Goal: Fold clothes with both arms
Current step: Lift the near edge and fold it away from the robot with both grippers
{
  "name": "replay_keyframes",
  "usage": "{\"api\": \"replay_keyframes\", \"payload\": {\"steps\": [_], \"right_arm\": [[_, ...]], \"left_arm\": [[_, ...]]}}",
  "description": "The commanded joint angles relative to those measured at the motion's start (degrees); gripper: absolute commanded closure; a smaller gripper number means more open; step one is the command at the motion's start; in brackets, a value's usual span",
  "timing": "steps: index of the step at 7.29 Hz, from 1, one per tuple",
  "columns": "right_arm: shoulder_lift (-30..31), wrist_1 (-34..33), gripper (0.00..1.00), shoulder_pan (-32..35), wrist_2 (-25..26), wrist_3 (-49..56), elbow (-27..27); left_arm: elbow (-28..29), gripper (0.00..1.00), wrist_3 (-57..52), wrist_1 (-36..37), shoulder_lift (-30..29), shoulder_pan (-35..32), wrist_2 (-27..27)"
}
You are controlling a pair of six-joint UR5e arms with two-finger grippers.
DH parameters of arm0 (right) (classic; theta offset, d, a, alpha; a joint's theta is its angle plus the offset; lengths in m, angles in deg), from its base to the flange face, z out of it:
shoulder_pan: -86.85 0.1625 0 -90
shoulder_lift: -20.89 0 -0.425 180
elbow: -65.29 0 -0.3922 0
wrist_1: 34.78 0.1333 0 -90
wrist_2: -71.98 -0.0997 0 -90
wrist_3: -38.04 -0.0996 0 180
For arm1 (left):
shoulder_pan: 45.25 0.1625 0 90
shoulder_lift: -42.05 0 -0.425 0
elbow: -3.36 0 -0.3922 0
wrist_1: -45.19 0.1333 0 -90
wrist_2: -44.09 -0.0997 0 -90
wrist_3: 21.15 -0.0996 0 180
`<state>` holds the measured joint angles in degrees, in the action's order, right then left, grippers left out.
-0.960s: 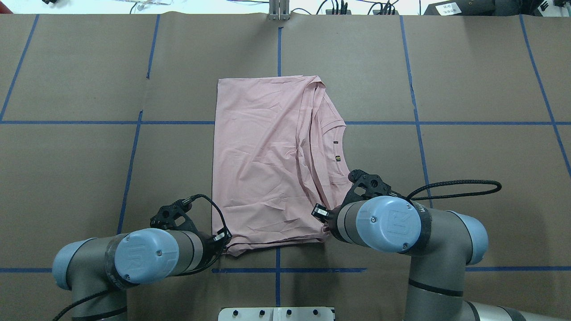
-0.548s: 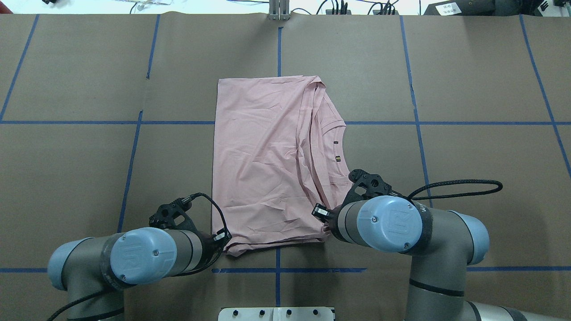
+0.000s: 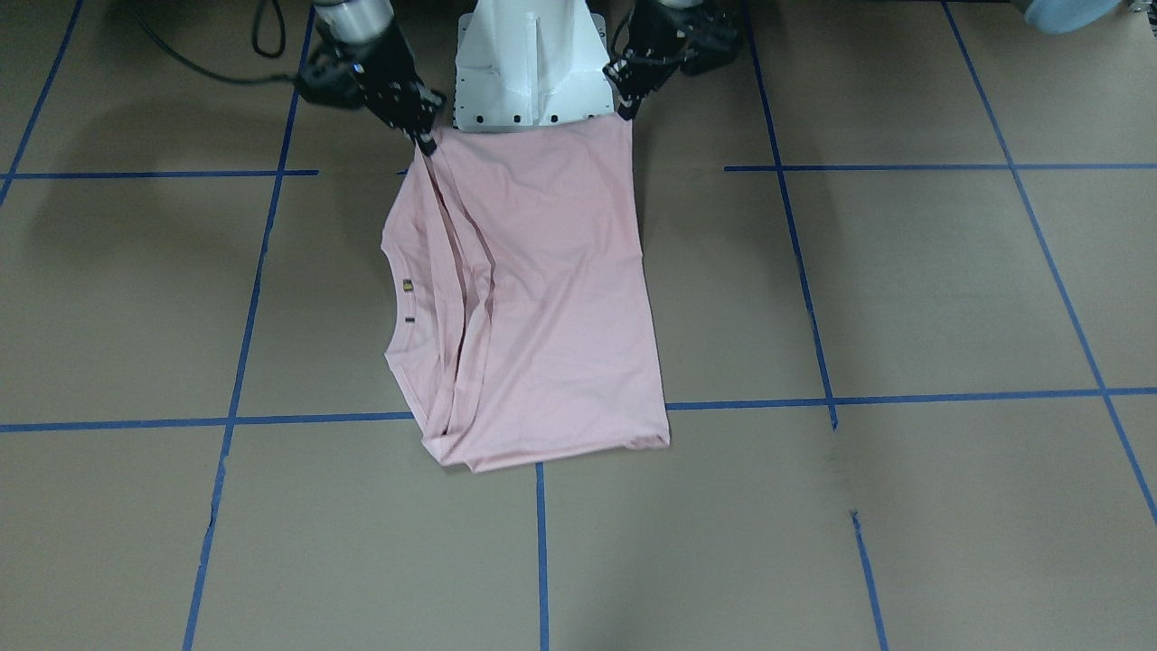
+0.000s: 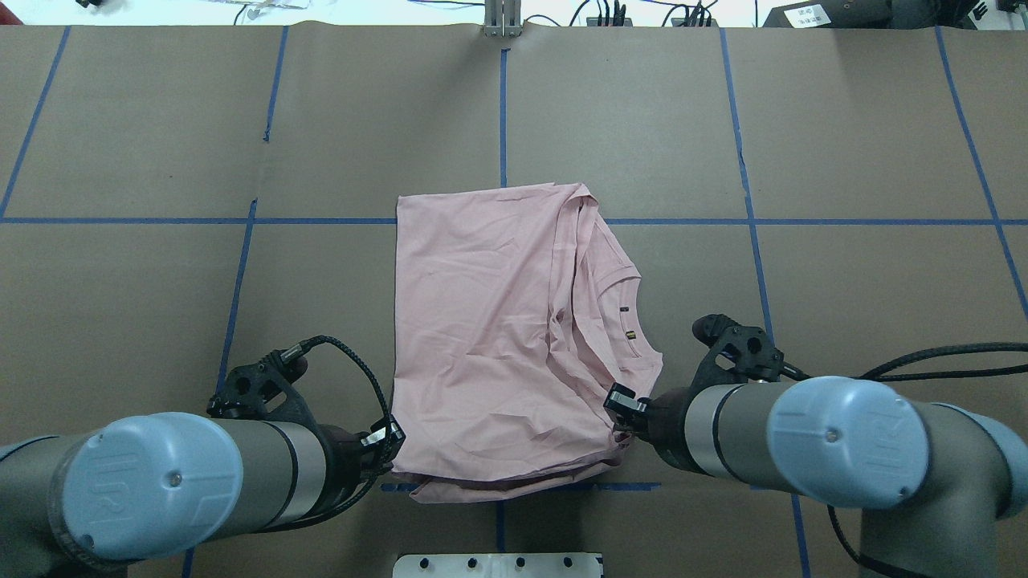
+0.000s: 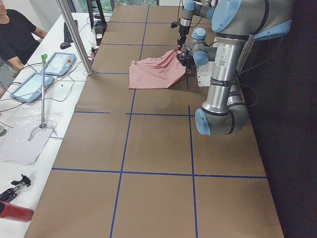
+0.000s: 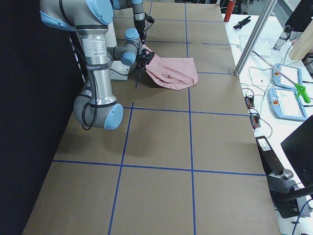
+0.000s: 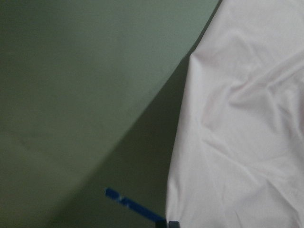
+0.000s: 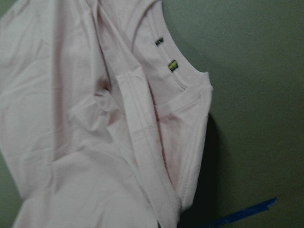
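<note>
The pink shirt point(image 4: 498, 337) lies in the middle of the tabletop point(image 4: 161, 305), folded into a long strip. Its long axis runs from the bottom of the overhead view toward the top, away from the robot. The collar point(image 4: 640, 281) sits on the strip's right edge.

The left arm point(image 4: 265, 470) comes in from the lower left and the right arm point(image 4: 723, 433) from the lower right. Each arm's jaws are pinched on a corner of the strip's bottom end. In the side views that end is raised off the tabletop and stretched between them. The rest of the shirt lies straight ahead of both jaws, up the frame, with neither arm nearer.

The next move is probably to carry the held end over toward the far end, which lies by the blue tape line point(image 4: 120, 220). Both arms would need to stay level so the fold lands square.
</note>
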<state>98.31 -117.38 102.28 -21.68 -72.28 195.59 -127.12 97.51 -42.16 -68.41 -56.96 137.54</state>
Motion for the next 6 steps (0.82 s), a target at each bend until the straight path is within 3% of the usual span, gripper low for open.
{"api": "replay_keyframes", "payload": {"steps": [1, 2, 3, 6], "right_arm": [[-7.40, -1.59, 1.00, 7.63, -3.53, 0.27, -4.46], [-14.25, -1.51, 1.00, 12.99, -6.95, 0.27, -12.97], [-17.02, -0.98, 1.00, 16.61, -7.59, 0.79, -18.19], [-19.84, -0.89, 1.00, 19.64, -8.21, 3.17, -24.99]], "left_arm": [[1.70, 1.00, -4.27, 1.13, -5.25, -8.17, 0.51], [7.37, 1.00, -8.40, 0.87, -8.16, -13.38, 0.68], [13.26, 1.00, -11.93, -1.92, -9.75, -16.82, 0.51], [29.36, 1.00, -15.82, -11.86, -13.44, -20.54, 0.16]]}}
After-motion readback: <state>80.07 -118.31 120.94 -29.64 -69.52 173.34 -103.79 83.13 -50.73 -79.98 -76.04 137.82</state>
